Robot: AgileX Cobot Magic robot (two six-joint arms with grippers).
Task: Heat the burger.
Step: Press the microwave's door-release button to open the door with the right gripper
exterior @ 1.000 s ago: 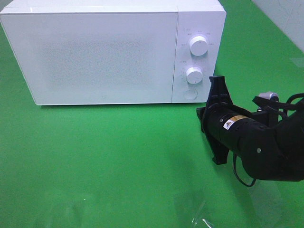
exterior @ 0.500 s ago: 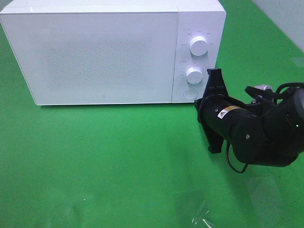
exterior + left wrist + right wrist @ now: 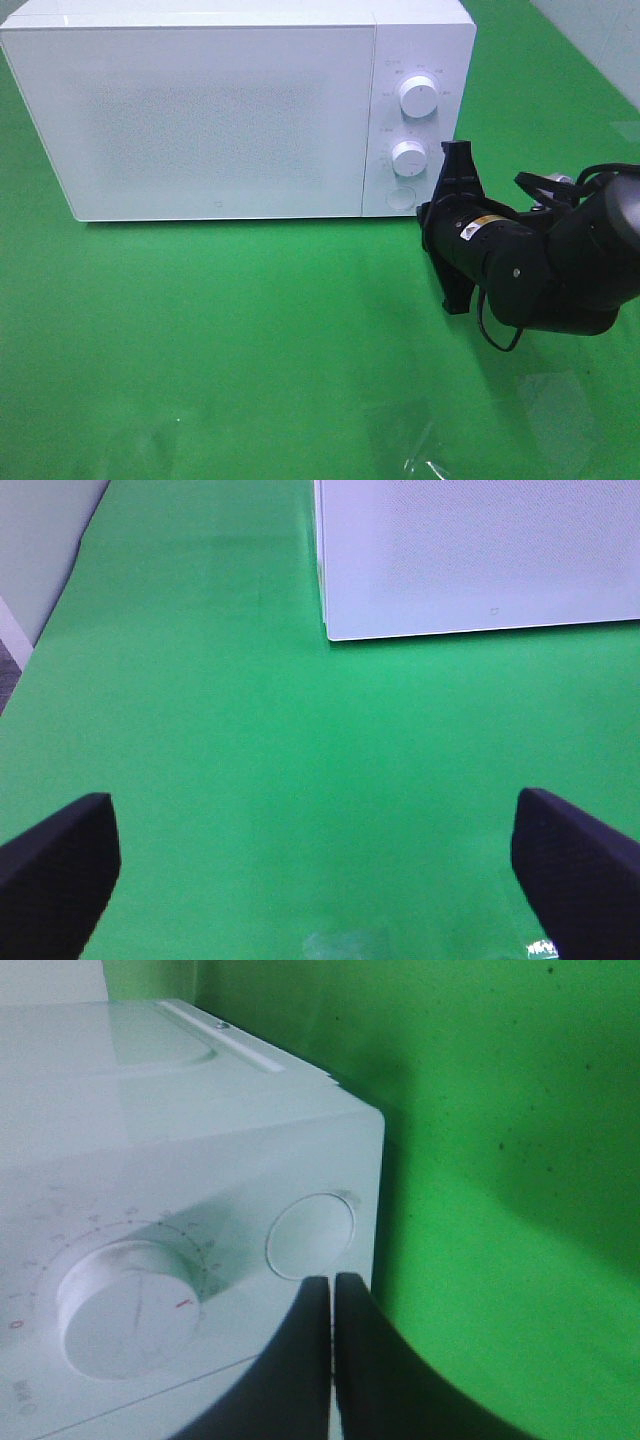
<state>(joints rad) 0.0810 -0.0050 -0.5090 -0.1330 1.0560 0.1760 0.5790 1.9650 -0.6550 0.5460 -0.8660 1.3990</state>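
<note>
The burger is out of view. A white microwave (image 3: 200, 110) stands at the back of the green table with its door shut. My right gripper (image 3: 422, 215) is shut and empty, its tips just off the round button (image 3: 401, 197) at the bottom of the control panel. In the right wrist view the closed fingertips (image 3: 322, 1295) sit right below that button (image 3: 310, 1235), beside a dial (image 3: 125, 1305). My left gripper (image 3: 318, 880) is open and holds nothing, hovering over bare green cloth in front of the microwave's (image 3: 480, 560) left corner.
Two white dials (image 3: 418, 96) (image 3: 408, 157) sit above the button on the panel. A scrap of clear film (image 3: 425, 460) lies near the table's front edge. A pale wall (image 3: 600, 30) borders the table at the back right.
My right arm has moved up and closer to the microwave's control panel, with the gripper staying shut. The left gripper stays open.
</note>
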